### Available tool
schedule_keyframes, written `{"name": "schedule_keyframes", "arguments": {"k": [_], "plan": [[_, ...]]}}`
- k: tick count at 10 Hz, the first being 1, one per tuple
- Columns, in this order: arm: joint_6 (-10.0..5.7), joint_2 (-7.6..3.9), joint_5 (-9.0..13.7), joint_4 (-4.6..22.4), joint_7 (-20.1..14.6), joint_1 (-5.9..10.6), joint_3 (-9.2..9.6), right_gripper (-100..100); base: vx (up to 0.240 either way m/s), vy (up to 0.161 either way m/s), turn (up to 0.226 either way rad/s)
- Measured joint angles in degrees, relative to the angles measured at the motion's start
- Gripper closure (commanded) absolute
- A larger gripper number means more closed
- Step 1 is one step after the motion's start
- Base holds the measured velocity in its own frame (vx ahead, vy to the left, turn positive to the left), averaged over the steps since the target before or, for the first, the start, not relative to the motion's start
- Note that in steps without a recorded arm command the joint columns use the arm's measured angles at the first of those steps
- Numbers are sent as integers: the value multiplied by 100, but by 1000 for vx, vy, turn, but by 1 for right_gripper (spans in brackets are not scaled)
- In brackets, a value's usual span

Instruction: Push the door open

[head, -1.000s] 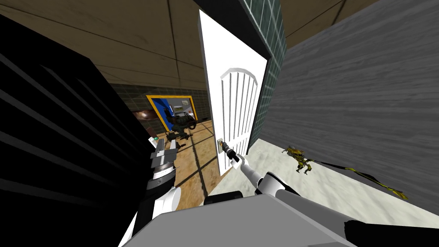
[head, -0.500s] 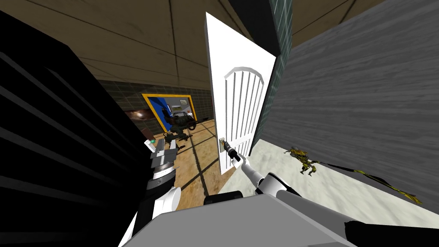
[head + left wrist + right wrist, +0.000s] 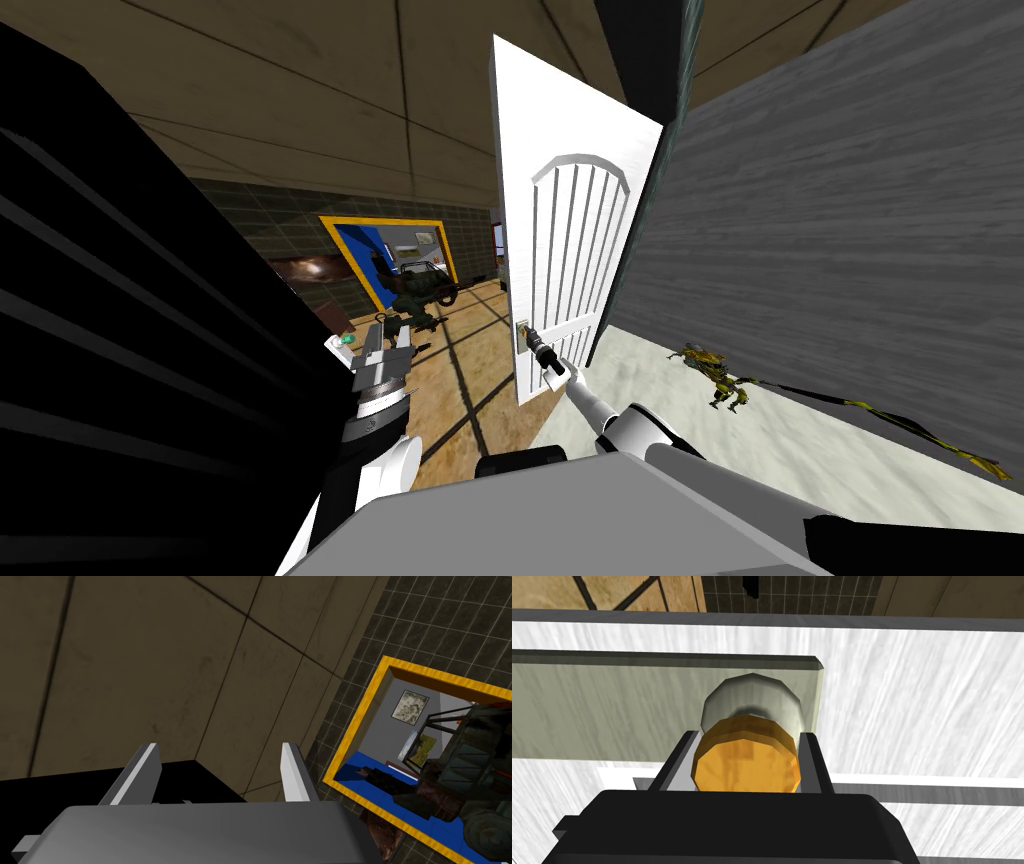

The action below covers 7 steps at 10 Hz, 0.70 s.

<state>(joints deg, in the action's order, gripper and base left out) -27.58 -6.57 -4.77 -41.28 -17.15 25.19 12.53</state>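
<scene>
A black area (image 3: 120, 350) takes up the whole left side, and a grey wall (image 3: 850, 250) runs along the right. Between them stands the white door (image 3: 570, 260), its long axis upright. It is ajar, hinged at its far right edge against the grey wall, with its free edge swung to the left. Its face carries an arched panel of vertical grooves.

A pale floor (image 3: 800, 450) lies on the near side of the door, and a brown floor (image 3: 470, 370) crossed by dark lines runs beyond it to a dark tiled wall (image 3: 300, 215). A yellow-framed opening (image 3: 390, 255) with a blue floor inside is in that wall, and the left wrist view shows small pictures within it. A yellow-green creature-like thing (image 3: 715, 375) lies on the pale floor near the grey wall, trailing a long thin tail to the right.

The left gripper (image 3: 385, 340) is raised beside the black area, well apart from the door, and its fingers (image 3: 145, 763) stand spread with nothing between them.

The right gripper (image 3: 540, 352) reaches to the door's free edge, low on the leaf. In the right wrist view a pale grey plate (image 3: 612, 706) is set on the white face, and an amber knob (image 3: 746, 758) on a grey neck juts from it towards the gripper. The right fingers (image 3: 814, 761) are clenched against the knob's two sides.
</scene>
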Motion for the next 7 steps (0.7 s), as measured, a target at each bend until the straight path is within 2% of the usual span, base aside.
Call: {"name": "schedule_keyframes", "arguments": {"k": [1,2,3,5,6,7], "plan": [[56,-40,15,-84,3,-37,-43,100,101,125,-62],[-67,12,47,242,74,118,-165,100,71,79,-27],[-24,3,51,120,111,49,-198,100,83,100,-37],[3,52,95,246,241,100,-385,100,135,169,-80],[-26,43,117,304,299,109,-469,100,80,92,-31],[42,-17,120,104,278,11,-470,100,130,121,-44]]}}
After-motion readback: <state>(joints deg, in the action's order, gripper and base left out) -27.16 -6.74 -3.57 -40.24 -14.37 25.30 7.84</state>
